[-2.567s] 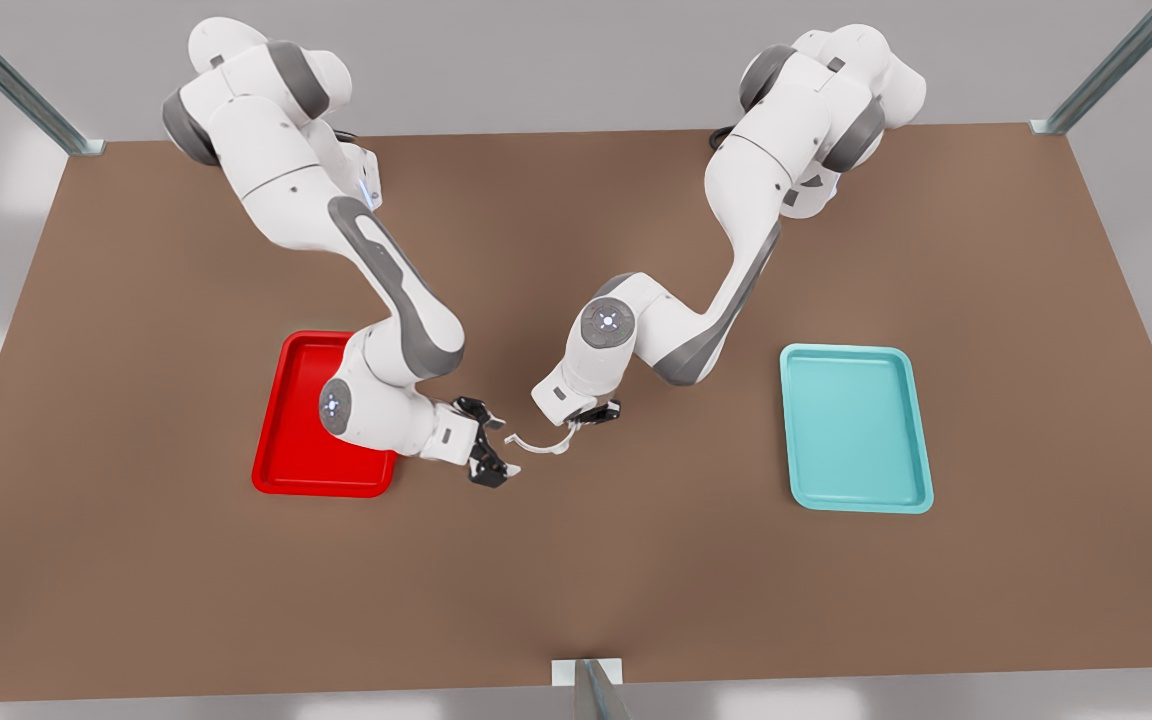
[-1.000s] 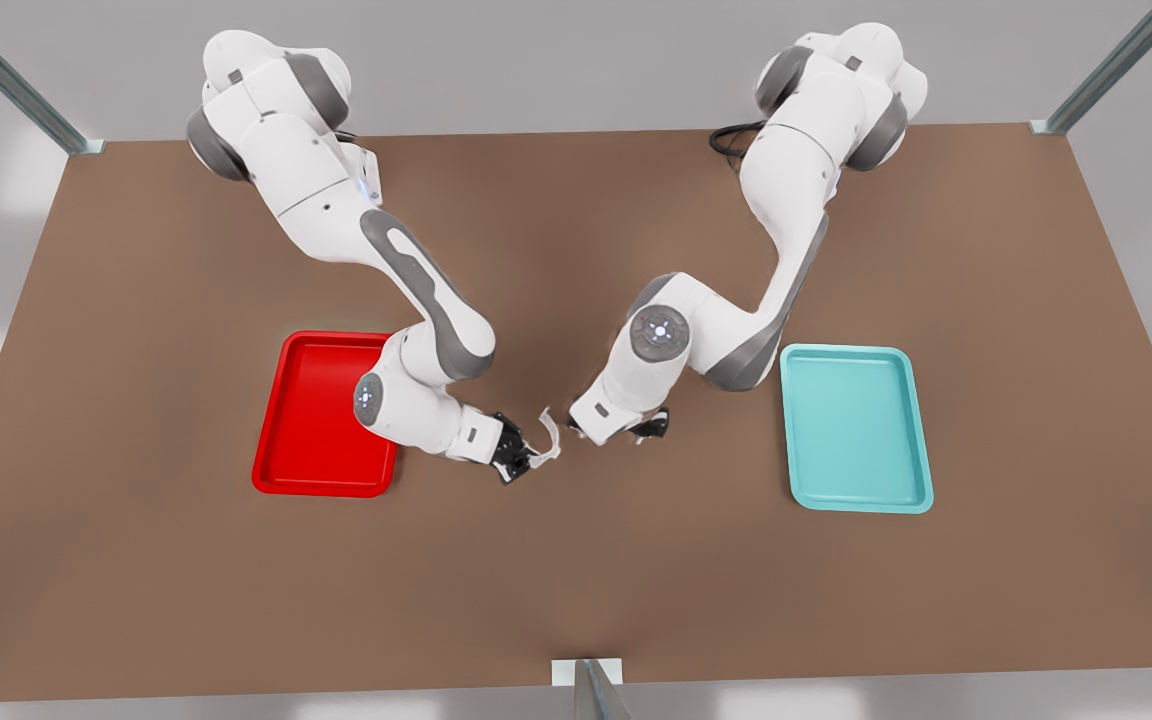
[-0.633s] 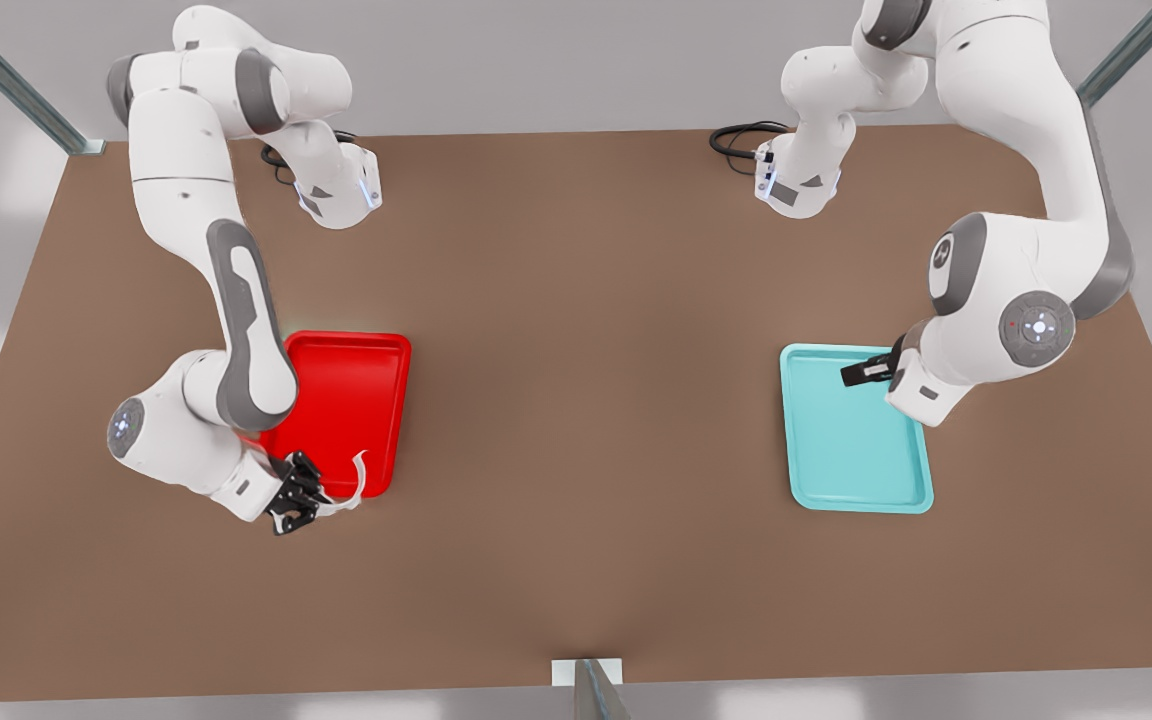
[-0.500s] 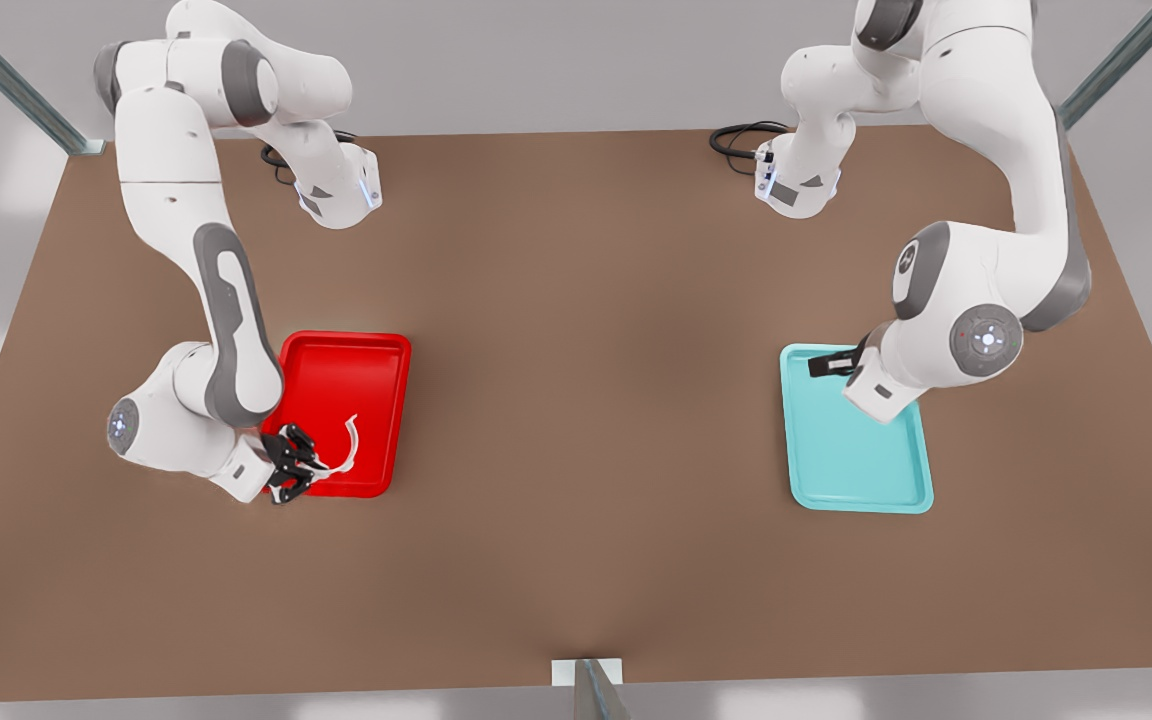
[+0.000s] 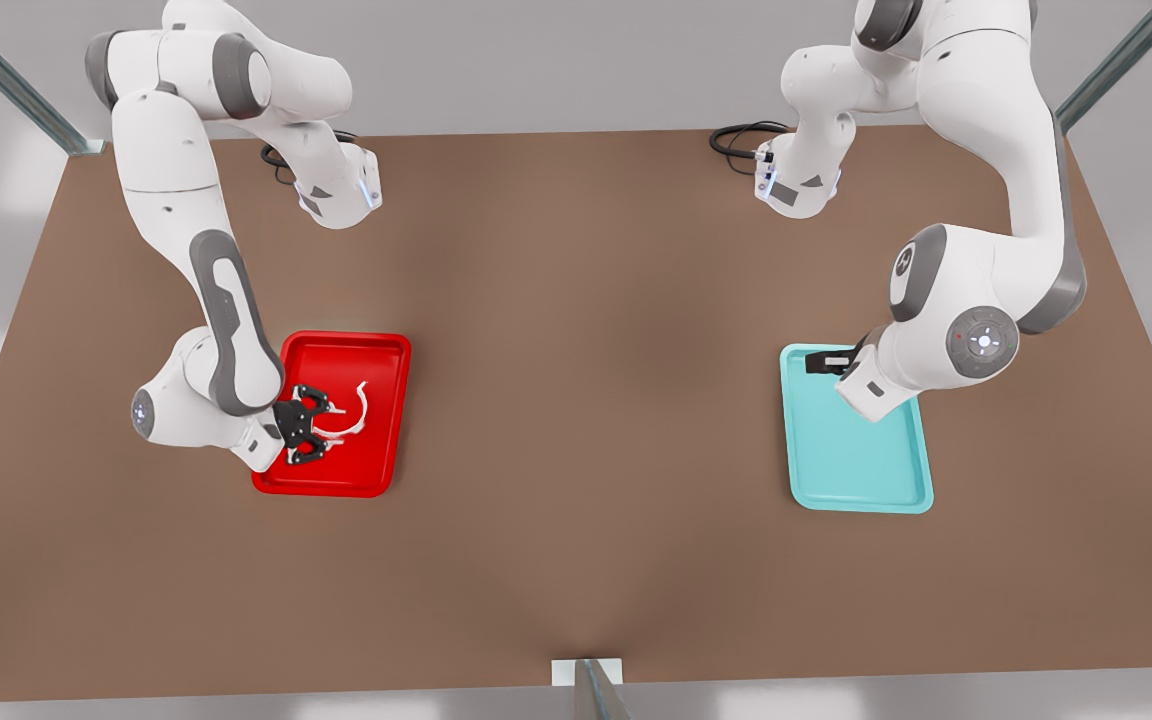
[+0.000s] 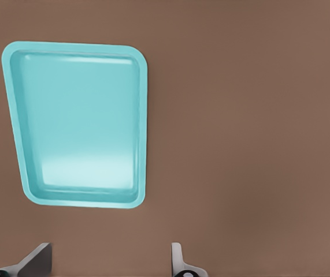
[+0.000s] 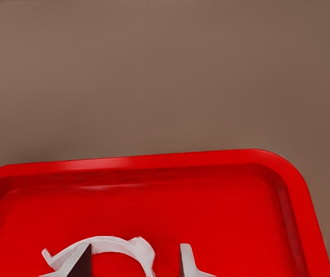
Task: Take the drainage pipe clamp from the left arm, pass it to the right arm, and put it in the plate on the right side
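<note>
The white half-ring drainage pipe clamp [image 5: 351, 415] lies inside the red plate [image 5: 381, 445] at the front view's left. My right gripper [image 5: 314, 425] hovers over the plate with its fingers spread. In the right wrist view the clamp [image 7: 115, 247] rests on the plate's floor [image 7: 211, 202], curving past one fingertip of the right gripper [image 7: 134, 262]; I cannot tell if it touches that finger. My left gripper [image 5: 823, 362] waits open over the far corner of the teal tray [image 5: 856, 450] at the front view's right, holding nothing. The left gripper's [image 6: 107, 262] two fingertips stand wide apart.
The teal tray [image 6: 78, 121] holds nothing. Brown table [image 5: 586, 350] stretches between the two trays. Metal frame posts [image 5: 591, 690] stand at the table's edges, and a black cable [image 5: 736, 140] loops near one arm base.
The right gripper moved farther over the red plate and spread its fingers; the clamp went from held above the plate's corner to lying inside it. The left arm barely shifted.
</note>
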